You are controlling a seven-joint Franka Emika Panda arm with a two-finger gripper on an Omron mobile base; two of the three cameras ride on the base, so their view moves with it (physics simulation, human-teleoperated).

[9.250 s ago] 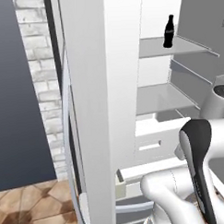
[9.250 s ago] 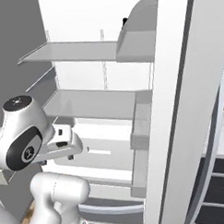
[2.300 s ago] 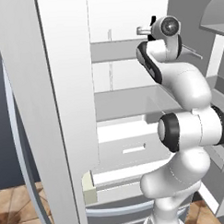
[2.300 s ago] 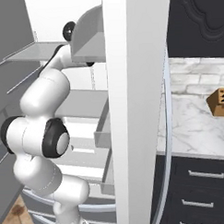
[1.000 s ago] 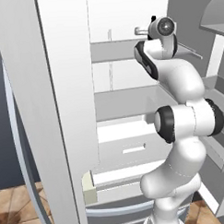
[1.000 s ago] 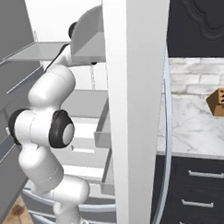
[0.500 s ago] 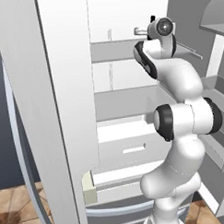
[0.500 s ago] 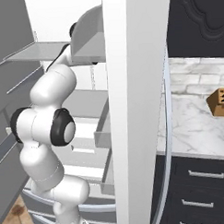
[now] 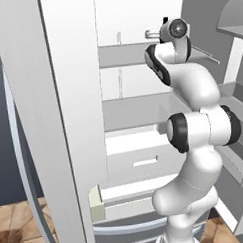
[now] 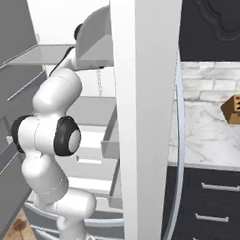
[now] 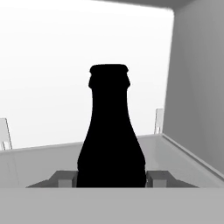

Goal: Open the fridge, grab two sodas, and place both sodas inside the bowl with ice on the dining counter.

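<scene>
I am closing my gripper [image 11: 111, 178] on one of the sodas [image 11: 111, 131], a near-black bottle standing upright between my two fingers [image 11: 65, 178], which are pressing against its lower body on either side. The bottle is sitting on the top shelf [image 9: 125, 54] of the fridge [image 9: 73, 120], toward the shelf's right end and forward of its back edge, with the white rear wall behind it and the grey side wall close on the right. From the left base view my arm [image 9: 193, 125] is reaching up and into the open fridge, its wrist level with that upper shelf, and the doors are standing wide on both sides, so I judge the opening step to be finished. What I am doing now looks like the first pick, a grasp on this soda with the bottle not yet lifted off the shelf. Left to do, as I judge it: drawing this bottle out, carrying it to the bowl on the dining counter, then returning for the second soda and placing it there as well. In the right base view a white marble tabletop [image 10: 211, 128] is lying to the right of the fridge door, carrying a small brown box [image 10: 236, 108]; whether that is the dining counter I cannot tell.
</scene>
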